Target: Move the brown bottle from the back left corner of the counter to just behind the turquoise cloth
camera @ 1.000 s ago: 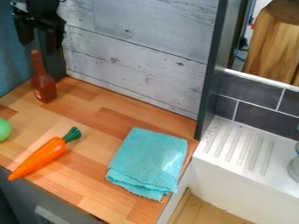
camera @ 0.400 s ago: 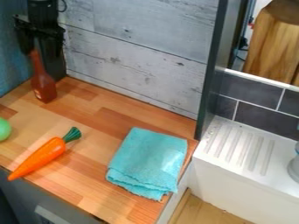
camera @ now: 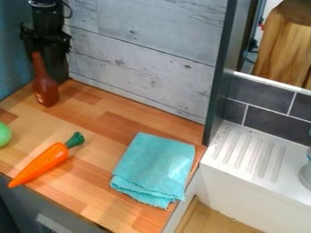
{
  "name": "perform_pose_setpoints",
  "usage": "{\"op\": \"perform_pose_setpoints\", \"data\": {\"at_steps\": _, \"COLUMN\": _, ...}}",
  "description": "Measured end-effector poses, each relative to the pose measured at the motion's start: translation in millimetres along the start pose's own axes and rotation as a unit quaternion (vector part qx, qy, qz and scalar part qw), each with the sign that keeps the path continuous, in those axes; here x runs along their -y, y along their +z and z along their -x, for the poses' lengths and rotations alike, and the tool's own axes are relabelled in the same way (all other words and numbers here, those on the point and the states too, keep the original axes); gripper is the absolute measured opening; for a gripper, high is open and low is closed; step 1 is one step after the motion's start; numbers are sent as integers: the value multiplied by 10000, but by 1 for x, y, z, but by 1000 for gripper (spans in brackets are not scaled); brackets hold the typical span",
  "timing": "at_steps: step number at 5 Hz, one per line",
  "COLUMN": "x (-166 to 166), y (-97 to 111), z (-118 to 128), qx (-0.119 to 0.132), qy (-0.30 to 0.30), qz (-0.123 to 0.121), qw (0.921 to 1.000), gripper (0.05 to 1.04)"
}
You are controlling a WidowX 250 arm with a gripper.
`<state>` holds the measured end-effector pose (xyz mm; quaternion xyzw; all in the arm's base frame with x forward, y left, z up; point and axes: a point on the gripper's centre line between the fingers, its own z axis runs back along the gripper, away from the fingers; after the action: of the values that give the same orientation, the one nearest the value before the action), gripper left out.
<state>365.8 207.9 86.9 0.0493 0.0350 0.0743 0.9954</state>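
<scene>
Reddish-brown bottle upright near the back corner of the worktop, beside the black gripper. Cannot tell the jaws' state, spread or pressed together. Could topple if nudged sideways at its slim neck.

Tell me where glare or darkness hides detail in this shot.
In the camera view, a pale sheen lies on the right side of the turquoise cloth; in the same camera view, the black claw blends into the dark panel behind it.
</scene>
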Motion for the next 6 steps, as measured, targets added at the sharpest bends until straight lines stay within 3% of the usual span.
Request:
{"op": "perform_pose_setpoints", "data": {"at_steps": 1, "x": -3, "y": 4, "z": 4, "qx": -103, "qy": -19, "qz": 49, "qw": 9999, "gripper": 461}}
{"op": "perform_pose_setpoints", "data": {"at_steps": 2, "x": -9, "y": 3, "z": 5, "qx": -74, "qy": 111, "qz": 42, "qw": 9999, "gripper": 331}}
{"op": "perform_pose_setpoints", "data": {"at_steps": 3, "x": -5, "y": 6, "z": 12, "qx": -157, "qy": 27, "qz": 103, "qw": 9998, "gripper": 329}}
{"op": "perform_pose_setpoints", "data": {"at_steps": 4, "x": -2, "y": 26, "z": 18, "qx": 88, "qy": -7, "qz": 81, "qw": 9999, "gripper": 329}}
{"op": "perform_pose_setpoints", "data": {"at_steps": 5, "x": 23, "y": 53, "z": 24, "qx": 436, "qy": -200, "qz": 320, "qw": 9983, "gripper": 329}}
{"op": "perform_pose_setpoints", "data": {"at_steps": 6, "x": 65, "y": 69, "z": 31, "qx": 630, "qy": -620, "qz": 546, "qw": 9946, "gripper": 329}}
